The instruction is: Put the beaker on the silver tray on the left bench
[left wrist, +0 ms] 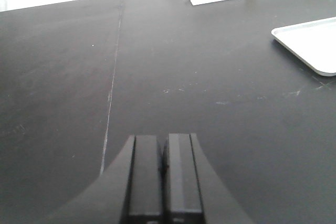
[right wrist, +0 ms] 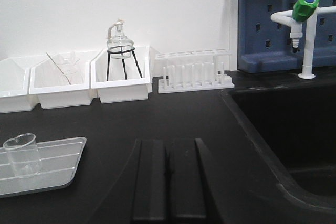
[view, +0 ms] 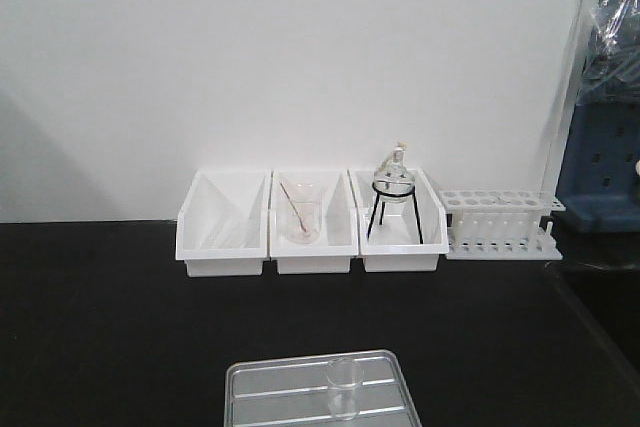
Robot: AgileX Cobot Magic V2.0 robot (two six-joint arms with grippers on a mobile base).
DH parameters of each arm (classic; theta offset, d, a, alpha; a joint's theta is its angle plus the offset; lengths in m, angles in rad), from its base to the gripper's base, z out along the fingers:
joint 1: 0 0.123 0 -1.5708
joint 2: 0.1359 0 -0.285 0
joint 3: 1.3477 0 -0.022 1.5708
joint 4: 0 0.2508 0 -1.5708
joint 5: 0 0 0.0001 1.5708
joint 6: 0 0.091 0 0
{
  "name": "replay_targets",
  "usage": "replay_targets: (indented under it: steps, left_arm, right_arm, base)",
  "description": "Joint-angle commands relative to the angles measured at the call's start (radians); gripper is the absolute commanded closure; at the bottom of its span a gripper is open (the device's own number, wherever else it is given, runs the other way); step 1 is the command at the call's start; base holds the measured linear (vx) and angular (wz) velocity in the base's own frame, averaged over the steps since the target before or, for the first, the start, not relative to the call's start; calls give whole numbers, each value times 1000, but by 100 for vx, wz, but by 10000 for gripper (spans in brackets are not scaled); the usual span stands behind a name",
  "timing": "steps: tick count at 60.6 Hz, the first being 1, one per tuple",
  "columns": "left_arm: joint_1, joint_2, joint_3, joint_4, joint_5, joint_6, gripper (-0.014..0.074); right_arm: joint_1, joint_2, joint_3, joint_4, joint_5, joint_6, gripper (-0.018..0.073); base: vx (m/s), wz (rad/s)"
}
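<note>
Black left bench point(view: 110, 327) carries the silver tray point(view: 270, 392) with beaker point(view: 343, 387) upright inside; my left gripper point(left wrist: 164, 174) and right gripper point(right wrist: 167, 179) pinched together, so I'd just retreat clear.

Front view and both wrist views share the silver tray point(view: 318, 394).

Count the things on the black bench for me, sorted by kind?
White bins: 3
Glassware: 3: beaker, flared glass with rod, round flask on tripod
Silver tray: 1
Test tube rack: 1
Total: 8
</note>
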Motion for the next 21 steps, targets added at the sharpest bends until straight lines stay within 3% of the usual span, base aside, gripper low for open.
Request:
replay_targets:
  steps: [1, 21]
  left_arm:
    - [-4, -7, 20, -3, -75, -2, 595]
    - [-4, -7, 20, -3, -75, -2, 595]
  right_arm:
    - [-5, -12, 5, -9, -78, -2, 571]
    - [-5, -12, 6, -9, -78, -2, 571]
  base:
    - [0, 0]
    - [0, 0]
